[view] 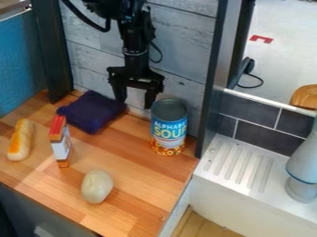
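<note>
My gripper (135,101) hangs at the upper middle, pointing down in front of the grey plank wall, open with nothing between its fingers. Below and to its left lies a folded dark purple cloth (91,111). Just to its right a soup can (168,127) stands upright, apart from the fingers as far as I can tell. A small red, white and orange box (61,142) stands upright left of centre. At the far left lies a bread roll shaped like a hot dog (21,140). A pale, rounded object (97,186) rests nearer the front edge.
The wooden counter (136,171) is bounded at the back by the plank wall (182,51) and at the right by a dark upright post (213,78). Beyond it are a white ridged drainboard (238,169) and a grey faucet-like object (303,164). A dark post (46,51) rises at the left.
</note>
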Available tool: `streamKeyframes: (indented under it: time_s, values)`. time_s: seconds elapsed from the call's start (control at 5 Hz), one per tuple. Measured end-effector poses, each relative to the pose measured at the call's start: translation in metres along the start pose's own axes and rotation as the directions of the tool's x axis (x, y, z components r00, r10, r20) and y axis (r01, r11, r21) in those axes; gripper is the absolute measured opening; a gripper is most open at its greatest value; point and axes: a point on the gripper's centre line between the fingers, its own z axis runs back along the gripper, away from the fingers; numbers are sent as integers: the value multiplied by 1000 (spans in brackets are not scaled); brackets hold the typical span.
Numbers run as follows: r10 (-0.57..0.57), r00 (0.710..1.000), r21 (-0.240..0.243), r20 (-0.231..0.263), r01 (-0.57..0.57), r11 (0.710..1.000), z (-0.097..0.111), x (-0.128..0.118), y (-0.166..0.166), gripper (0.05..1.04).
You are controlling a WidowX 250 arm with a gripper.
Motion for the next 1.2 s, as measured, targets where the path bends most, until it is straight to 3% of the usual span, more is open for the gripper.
streamKeyframes:
  time_s: [0.8,1.0,1.2]
  values:
    - [-36,999,46,-26,37,998,-8,-6,-15,1001]
    - [-16,1000,61,-9,16,998,3,-10,-10,1001]
    - [104,994,83,-43,-100,992,60,-21,8,1001]
